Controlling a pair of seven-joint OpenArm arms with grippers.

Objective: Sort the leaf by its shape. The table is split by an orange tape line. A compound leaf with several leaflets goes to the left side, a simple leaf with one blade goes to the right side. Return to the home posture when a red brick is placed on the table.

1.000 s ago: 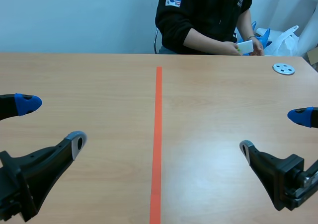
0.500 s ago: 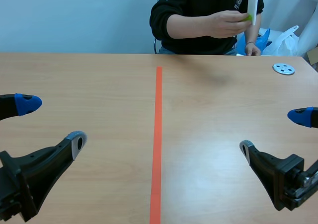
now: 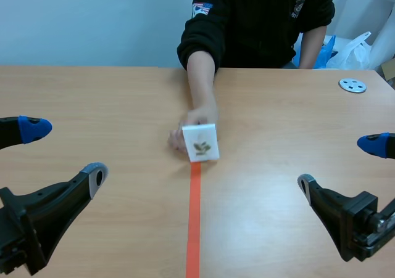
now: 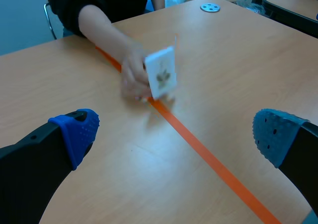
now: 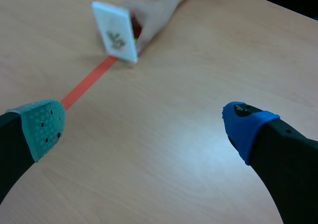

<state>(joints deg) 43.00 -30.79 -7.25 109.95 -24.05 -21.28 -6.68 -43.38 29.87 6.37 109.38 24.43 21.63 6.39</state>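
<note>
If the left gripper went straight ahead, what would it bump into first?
Probably the white leaf card in the person's hand, at the orange line; depth is hard to judge.

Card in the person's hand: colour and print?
White card with a small greenish leaf print; clearest in scene view.

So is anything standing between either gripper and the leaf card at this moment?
Only the person's hand, which holds the leaf card at the orange tape line, clasping it from behind. No object lies on the table between the card and the left gripper or the right gripper, both open and well back from it.
</note>
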